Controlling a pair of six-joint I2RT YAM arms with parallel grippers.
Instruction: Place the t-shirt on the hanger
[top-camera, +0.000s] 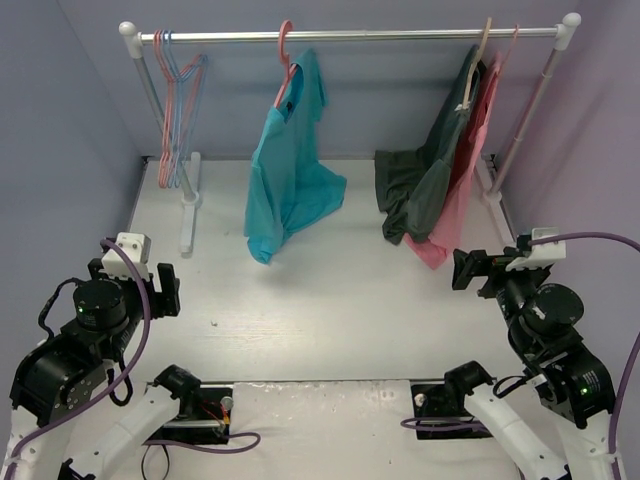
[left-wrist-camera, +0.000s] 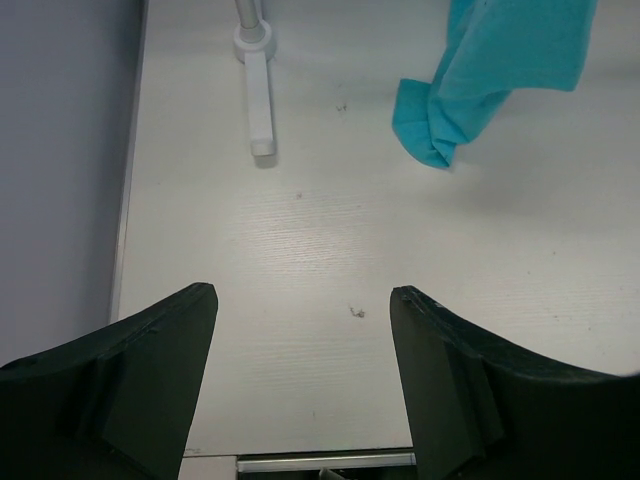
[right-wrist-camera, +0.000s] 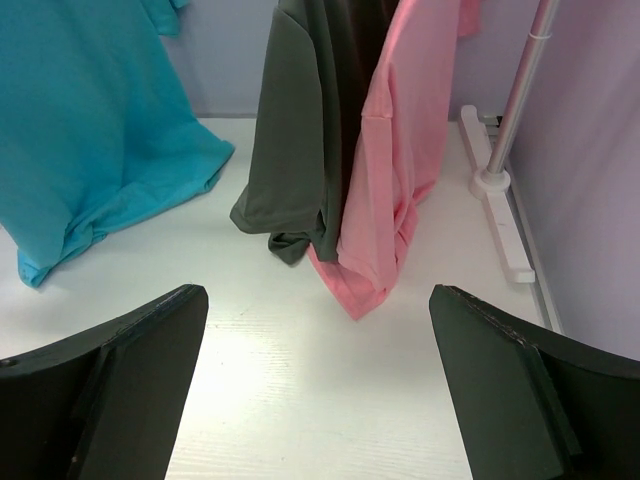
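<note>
White tabletop (top-camera: 340, 300) runs back to a lilac wall, where a metal rail (top-camera: 380, 35) spans the far edge. The hanger (top-camera: 285, 55) hooks on that rail near its middle, and the t-shirt (top-camera: 290, 170) droops from it with its long axis roughly vertical, bunched and lopsided. Its low corner reaches down towards the table (whether it touches, I cannot tell). The left gripper (left-wrist-camera: 302, 292) is raised at the near left, jaws wide and holding nothing, with the shirt ahead and to its right. The right gripper (right-wrist-camera: 318, 292) is likewise spread and empty, with the shirt ahead and to its left, beside a dark grey-green garment (top-camera: 425, 190) and a pink garment (top-camera: 455, 215). By my judgement the left arm is nearer the trailing corner, should straightening be wanted.
</note>
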